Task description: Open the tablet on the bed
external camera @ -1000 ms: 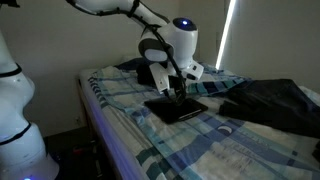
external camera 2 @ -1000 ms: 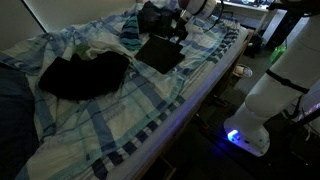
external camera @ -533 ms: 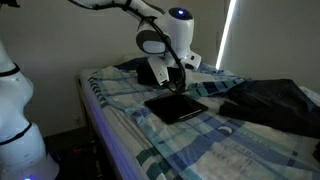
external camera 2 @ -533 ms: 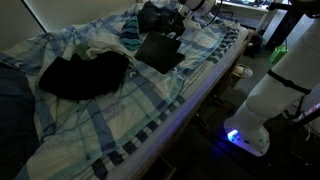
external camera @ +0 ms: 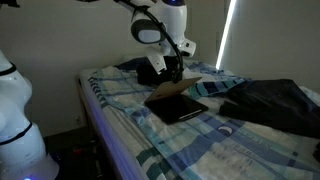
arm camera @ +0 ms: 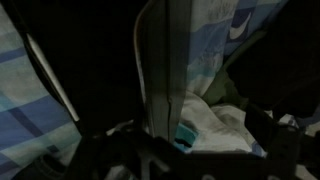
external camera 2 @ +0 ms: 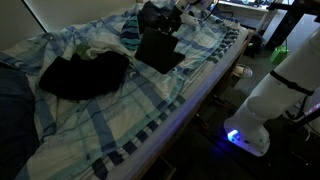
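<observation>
The tablet [external camera: 182, 107] lies on the bed [external camera: 235, 150] as a flat dark slab, its cover flap [external camera: 168, 89] lifted at the far edge and tilted up. My gripper [external camera: 173, 72] hangs just above, open around that raised edge. In an exterior view the tablet [external camera 2: 158, 52] sits near the bed's [external camera 2: 150, 110] far end with the gripper [external camera 2: 181, 22] over its far side. The wrist view shows the flap's thin grey edge [arm camera: 160, 70] running upright down into my gripper [arm camera: 165, 140], with plaid bedding behind.
A large rumpled dark cloth [external camera: 272, 104] [external camera 2: 85, 74] lies on the bed beside the tablet. A bulky dark bag [external camera: 134, 68] [external camera 2: 153, 14] sits just behind the gripper. The white robot base [external camera 2: 265, 100] stands by the bed's long edge.
The gripper has risen from the tablet's surface, and the cover flap's far edge has come up with it, from flat to tilted.
</observation>
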`<act>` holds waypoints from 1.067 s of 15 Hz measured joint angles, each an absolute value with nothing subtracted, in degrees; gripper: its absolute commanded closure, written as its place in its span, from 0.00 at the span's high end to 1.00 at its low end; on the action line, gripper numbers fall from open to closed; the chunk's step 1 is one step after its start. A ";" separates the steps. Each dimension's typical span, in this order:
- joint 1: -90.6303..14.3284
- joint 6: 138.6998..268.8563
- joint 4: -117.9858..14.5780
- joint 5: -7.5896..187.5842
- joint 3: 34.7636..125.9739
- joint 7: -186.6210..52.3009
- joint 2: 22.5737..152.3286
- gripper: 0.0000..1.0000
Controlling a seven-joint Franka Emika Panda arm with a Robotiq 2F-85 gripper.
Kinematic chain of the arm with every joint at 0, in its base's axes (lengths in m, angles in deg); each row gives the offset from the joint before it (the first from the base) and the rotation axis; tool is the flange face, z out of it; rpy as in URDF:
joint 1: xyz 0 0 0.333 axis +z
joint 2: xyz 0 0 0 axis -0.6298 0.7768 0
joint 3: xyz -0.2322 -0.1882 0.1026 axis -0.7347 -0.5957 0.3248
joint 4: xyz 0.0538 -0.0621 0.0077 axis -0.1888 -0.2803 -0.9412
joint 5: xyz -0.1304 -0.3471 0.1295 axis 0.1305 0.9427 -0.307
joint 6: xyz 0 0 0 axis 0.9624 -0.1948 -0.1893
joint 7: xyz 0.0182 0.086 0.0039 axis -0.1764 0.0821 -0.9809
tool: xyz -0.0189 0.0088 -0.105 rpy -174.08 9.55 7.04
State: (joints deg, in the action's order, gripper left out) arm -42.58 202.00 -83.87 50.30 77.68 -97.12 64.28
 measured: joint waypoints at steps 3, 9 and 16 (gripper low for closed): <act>-41.67 202.00 -83.85 50.96 77.94 -96.17 62.71 1.00; -40.01 202.00 -83.85 52.97 78.73 -93.72 61.18 1.00; -38.15 200.06 -84.34 53.71 79.89 -92.59 61.31 1.00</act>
State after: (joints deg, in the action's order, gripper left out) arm -38.15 200.06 -84.34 53.71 79.89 -92.59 61.31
